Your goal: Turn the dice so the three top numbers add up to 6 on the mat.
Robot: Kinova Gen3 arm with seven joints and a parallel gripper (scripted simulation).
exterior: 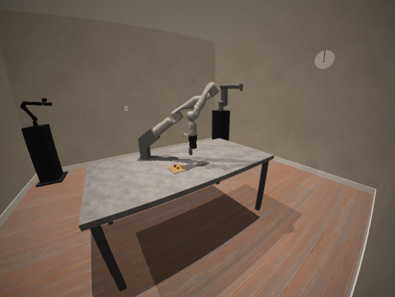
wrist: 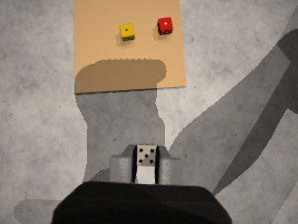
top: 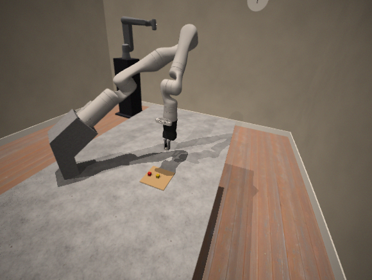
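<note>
A tan mat [top: 158,178] lies flat on the grey table; it also shows in the wrist view [wrist: 127,42] and in the exterior view [exterior: 177,168]. A red die [top: 149,173] [wrist: 165,25] and a yellow die [top: 158,175] [wrist: 127,31] sit on the mat, apart from each other. The yellow die shows one pip on top; the red die shows a single white mark. My gripper [top: 166,147] [wrist: 146,158] hangs in the air beyond the mat's far edge, well above the table. It is shut on a white die [wrist: 146,155] whose visible face shows five pips.
The arm's grey base block [top: 68,144] stands on the table to the left of the mat. The table's right edge [top: 211,205] drops to the wood floor. Two black camera stands [exterior: 220,124] [exterior: 42,153] stand off the table.
</note>
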